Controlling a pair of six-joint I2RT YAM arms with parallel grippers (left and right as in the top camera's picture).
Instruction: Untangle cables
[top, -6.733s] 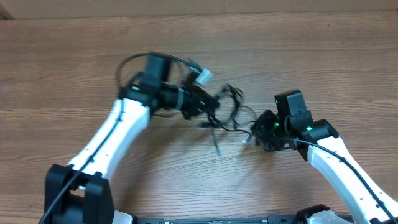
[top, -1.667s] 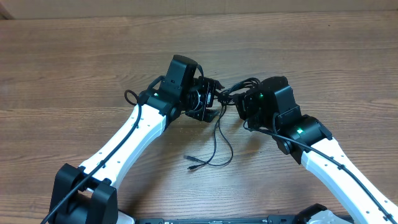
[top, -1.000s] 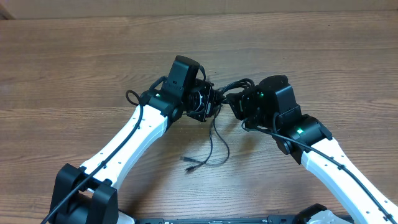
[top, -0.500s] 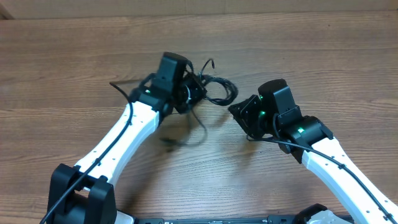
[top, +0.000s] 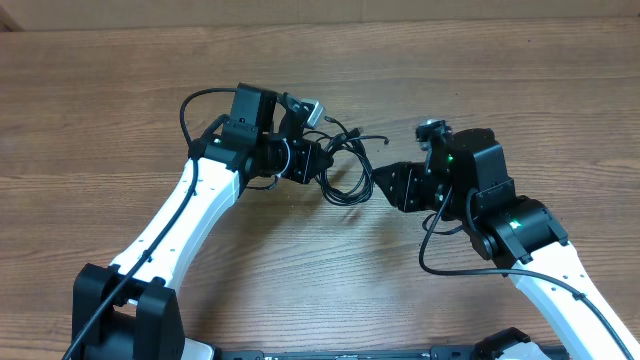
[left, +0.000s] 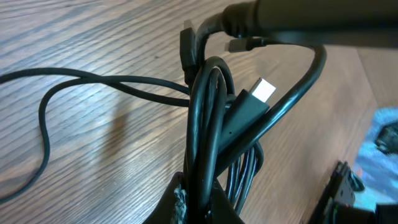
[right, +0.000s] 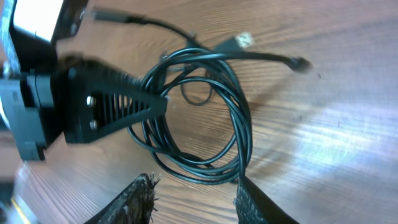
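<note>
- Several black cables sit bunched, upper centre of the overhead frame.
- Left gripper pinches the cables tight, likely anchoring them.
- Right gripper stands part-open, empty, just right of the cables, seemingly choosing one to pull.

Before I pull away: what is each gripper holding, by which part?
Left gripper: jaws clamp the coil of thin black cables where its loops bunch together. Right gripper: jaws open, nothing held.

Left arm, right arm: white shells, black joints. Left gripper black, lattice-ribbed, with screws (right arm shows green LEDs).
</note>
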